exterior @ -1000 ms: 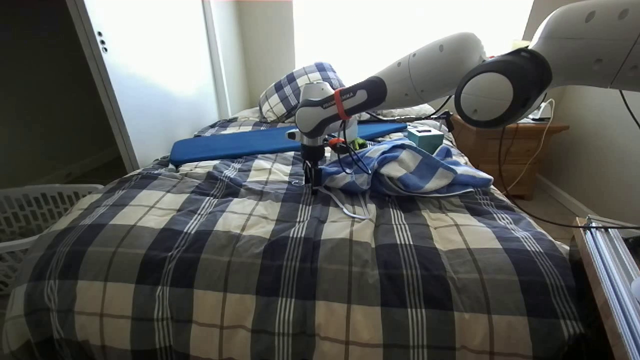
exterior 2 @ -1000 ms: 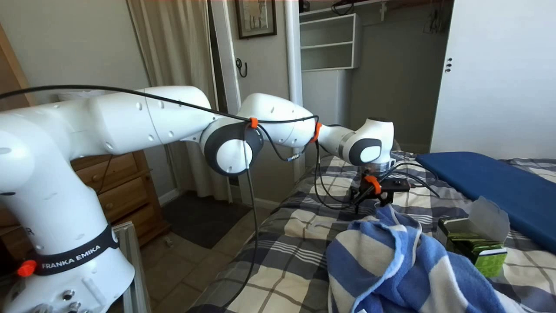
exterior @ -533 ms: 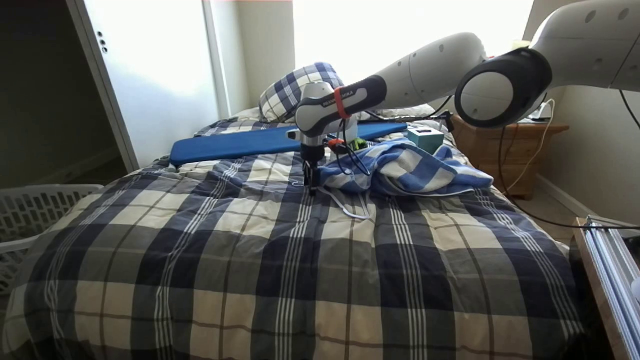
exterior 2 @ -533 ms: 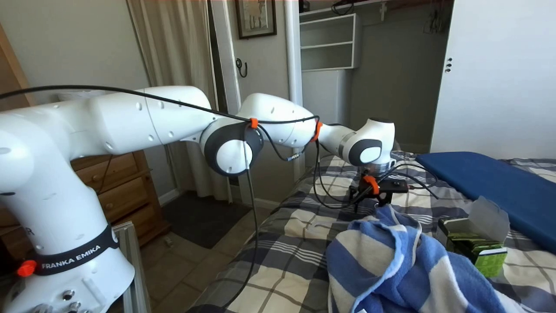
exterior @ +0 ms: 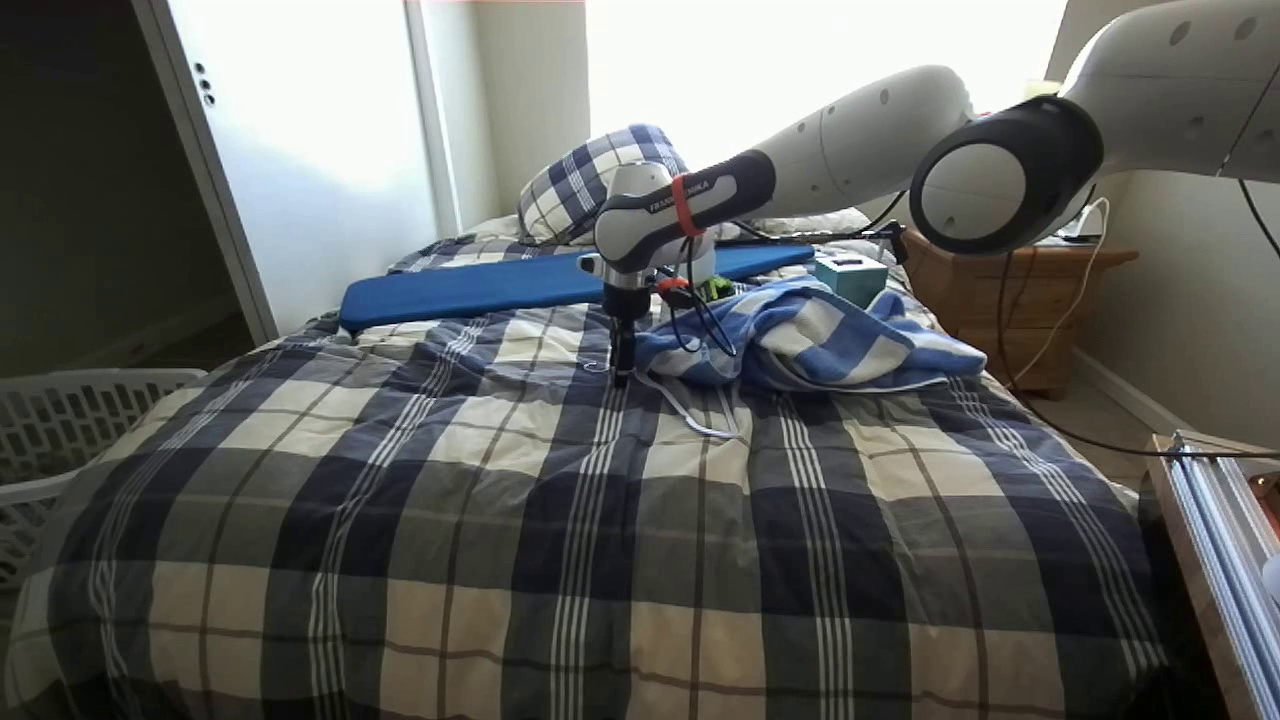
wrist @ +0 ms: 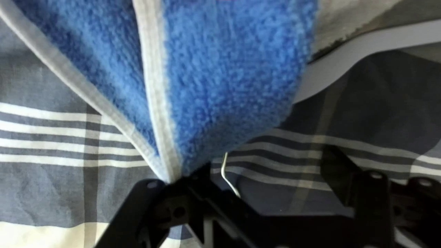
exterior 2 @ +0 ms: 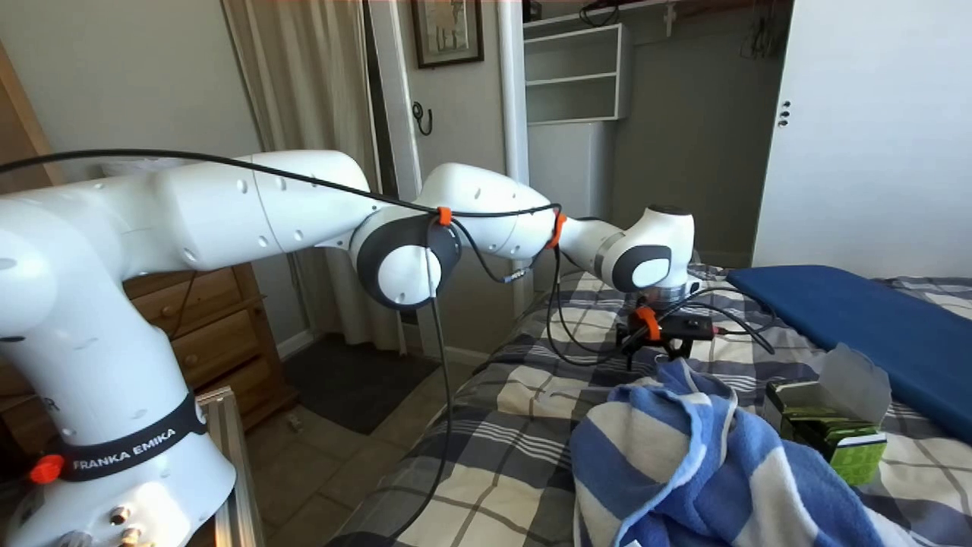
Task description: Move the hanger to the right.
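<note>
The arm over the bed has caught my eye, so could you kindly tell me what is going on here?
The robot's arm stretches over the bed, apparently to move the hanger to the right. Its end effector points down, open; in the wrist view the hanger's hook shows in the gap, not gripped. A towel covers part of the hanger, with one corner right by the end effector; I cannot tell whether those two touch.

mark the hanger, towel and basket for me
Hanger (wrist: 348,57): wrist view, on its white bar.
Towel (wrist: 237,69): wrist view, on a blue area beside a pale hem.
Basket (exterior: 100,377): an exterior view, on its rim.
</note>
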